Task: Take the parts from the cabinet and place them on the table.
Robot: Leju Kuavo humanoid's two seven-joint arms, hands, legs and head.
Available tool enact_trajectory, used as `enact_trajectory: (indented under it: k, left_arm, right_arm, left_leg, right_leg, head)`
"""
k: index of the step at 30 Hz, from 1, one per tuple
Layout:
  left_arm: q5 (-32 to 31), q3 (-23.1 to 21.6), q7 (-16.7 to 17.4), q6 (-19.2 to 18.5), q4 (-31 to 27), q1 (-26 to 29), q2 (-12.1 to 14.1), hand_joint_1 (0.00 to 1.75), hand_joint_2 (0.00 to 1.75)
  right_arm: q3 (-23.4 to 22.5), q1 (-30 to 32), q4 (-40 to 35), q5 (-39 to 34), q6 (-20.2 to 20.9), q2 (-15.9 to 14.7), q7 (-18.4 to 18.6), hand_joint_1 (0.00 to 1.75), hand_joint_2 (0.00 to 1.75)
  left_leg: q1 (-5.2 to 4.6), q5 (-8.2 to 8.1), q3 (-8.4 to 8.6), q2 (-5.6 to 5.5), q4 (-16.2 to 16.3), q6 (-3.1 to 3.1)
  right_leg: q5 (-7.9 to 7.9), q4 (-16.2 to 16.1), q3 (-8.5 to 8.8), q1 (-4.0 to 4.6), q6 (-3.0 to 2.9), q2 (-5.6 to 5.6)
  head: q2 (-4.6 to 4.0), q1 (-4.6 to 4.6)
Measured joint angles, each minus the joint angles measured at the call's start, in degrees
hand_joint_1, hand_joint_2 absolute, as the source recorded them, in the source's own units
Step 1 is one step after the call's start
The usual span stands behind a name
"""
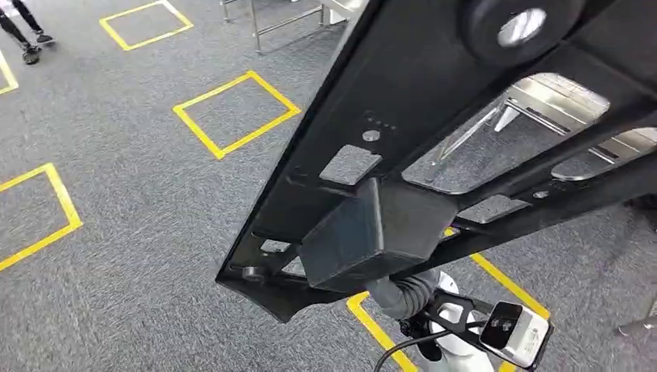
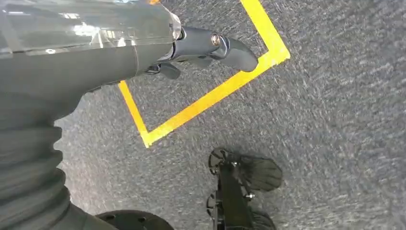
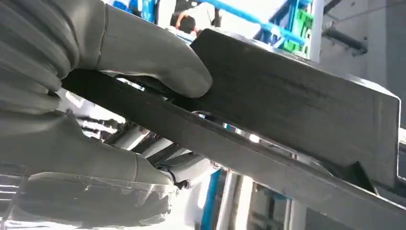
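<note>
A long black metal part [image 1: 434, 77] with several cut-out windows and a boxy block [image 1: 372, 232] on it is held up close in the head view, slanting from lower left to upper right. My right hand [image 3: 124, 52] grips it from below: the thick grey thumb presses on the block [image 3: 297, 100], and the part's flat bar [image 3: 230, 148] runs between thumb and fingers. My right wrist [image 1: 403, 294] shows under the block; the fingers are hidden behind it. My left hand [image 2: 201, 48] hangs over the grey carpet, fingers stretched out, holding nothing.
A shiny metal table [image 1: 558, 97] shows through the part's windows at the upper right. Steel frame legs [image 1: 271, 23] stand at the top. Yellow tape squares [image 1: 236, 112] mark the grey carpet. A person's feet [image 1: 31, 50] are at the far left.
</note>
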Motion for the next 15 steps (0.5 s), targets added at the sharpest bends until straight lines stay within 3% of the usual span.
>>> enact_trajectory:
  k: [2,3,4,5,6,7,8,9,10,11,12,13,15]
  left_arm:
    - [0.0,0.0,-0.1,-0.2,0.0,-0.3,-0.1,0.00,1.75]
    - [0.0,0.0,-0.2,-0.2,0.0,-0.4,-0.1,0.00,1.75]
    - [0.0,0.0,-0.3,-0.3,0.0,-0.4,-0.1,0.00,1.75]
    - [0.0,-0.1,-0.3,-0.3,0.0,-0.4,-0.2,0.00,1.75]
    - [0.0,-0.1,-0.2,-0.3,0.0,-0.2,-0.2,0.00,1.75]
    - [0.0,-0.1,0.0,-0.3,0.0,0.0,-0.2,0.00,1.75]
    - [0.0,-0.1,0.1,-0.3,0.0,0.1,-0.2,0.00,1.75]
    - [0.0,-0.1,0.2,-0.3,0.0,0.2,-0.2,0.00,1.75]
    - [0.0,-0.1,0.2,-0.3,0.0,0.1,-0.2,0.00,1.75]
    - [0.0,-0.2,0.2,-0.3,0.0,0.0,-0.2,0.00,1.75]
    - [0.0,-0.2,0.3,-0.3,0.0,0.0,-0.2,0.00,1.75]
    - [0.0,-0.3,0.3,-0.3,0.0,0.0,-0.2,0.00,1.75]
    - [0.0,-0.4,0.6,-0.3,0.0,0.0,-0.2,0.00,1.75]
  right_arm:
    - [0.0,0.0,0.0,-0.3,0.0,0.0,0.0,1.61,1.75]
    - [0.0,0.0,0.0,-0.3,0.0,0.0,0.0,1.61,1.75]
    - [0.0,-0.2,0.0,-0.5,0.0,0.0,0.0,1.61,1.75]
    - [0.1,-0.3,0.1,-0.5,0.0,0.0,0.0,1.61,1.75]
    - [0.1,-0.3,0.1,-0.6,0.0,0.0,0.0,1.61,1.75]
    - [0.1,-0.3,0.3,-0.6,-0.1,0.0,0.0,1.61,1.75]
    - [0.1,-0.3,0.5,-0.6,-0.1,0.0,0.0,1.61,1.75]
    - [0.1,-0.3,0.6,-0.6,-0.1,0.0,0.0,1.61,1.75]
    - [0.1,-0.3,0.7,-0.6,-0.1,0.0,0.0,1.61,1.75]
    - [0.1,-0.4,0.8,-0.6,-0.1,0.0,0.0,1.61,1.75]
    - [0.1,-0.5,0.9,-0.6,-0.1,0.0,0.0,1.61,1.75]
    - [0.1,-0.6,1.0,-0.6,-0.1,0.0,0.0,1.61,1.75]
    - [0.2,-0.9,1.2,-0.7,-0.1,0.0,0.0,1.61,1.75]
  left_leg:
    - [-0.18,-0.18,0.52,1.28,-0.3,-0.74]
    - [0.25,-0.83,0.42,-0.77,0.4,-1.02]
    - [0.28,-2.50,-0.51,-3.08,2.8,-1.02]
    - [0.29,-4.83,-2.53,-4.47,7.2,-1.13]
    - [0.30,-7.19,-5.20,-5.06,12.5,-1.30]
    - [0.29,-8.52,-7.37,-5.16,16.6,-1.38]
    - [0.29,-8.39,-8.66,-5.17,18.6,-1.38]
    - [0.29,-6.73,-8.42,-5.20,17.3,-1.29]
    - [0.29,-4.35,-7.11,-5.28,14.0,-1.16]
    - [0.31,-1.27,-4.72,-5.67,8.5,-1.01]
    - [0.41,1.39,-2.24,-7.26,2.9,-0.83]
    - [0.57,0.41,-1.35,-10.05,0.8,-0.49]
    - [0.29,0.68,-1.31,-9.13,0.5,-0.19]
  right_leg:
    - [0.30,-0.6,0.13,-0.19,-0.68,1.48]
    - [0.64,-1.1,0.66,-0.60,-0.91,1.91]
    - [0.73,-1.2,0.77,-0.77,-1.34,2.31]
    - [0.75,-1.2,0.75,-0.78,-1.43,2.93]
    - [0.72,-1.1,0.71,-0.71,-1.51,3.73]
    - [0.71,-1.1,0.66,-0.61,-1.55,4.46]
    - [0.70,-1.0,0.65,-0.55,-1.55,5.31]
    - [0.66,-0.8,0.71,-0.54,-1.55,6.11]
    - [0.58,-0.7,0.77,-0.55,-1.48,6.79]
    - [0.47,-0.5,0.89,-0.56,-1.34,7.53]
    - [0.33,-0.3,0.92,-0.60,-1.16,8.22]
    - [0.26,-0.1,0.66,-0.41,-0.90,8.65]
    - [0.48,0.0,0.00,-0.79,-0.16,9.87]
  head:
    - [0.00,0.00]
    - [0.00,0.00]
    - [0.00,0.00]
    - [0.00,0.00]
    - [0.00,-0.02]
    - [0.00,0.00]
    - [0.00,0.00]
    - [0.00,0.00]
    - [0.00,-0.02]
    - [0.00,0.00]
    - [0.00,0.00]
    - [0.00,0.00]
    - [0.00,0.00]
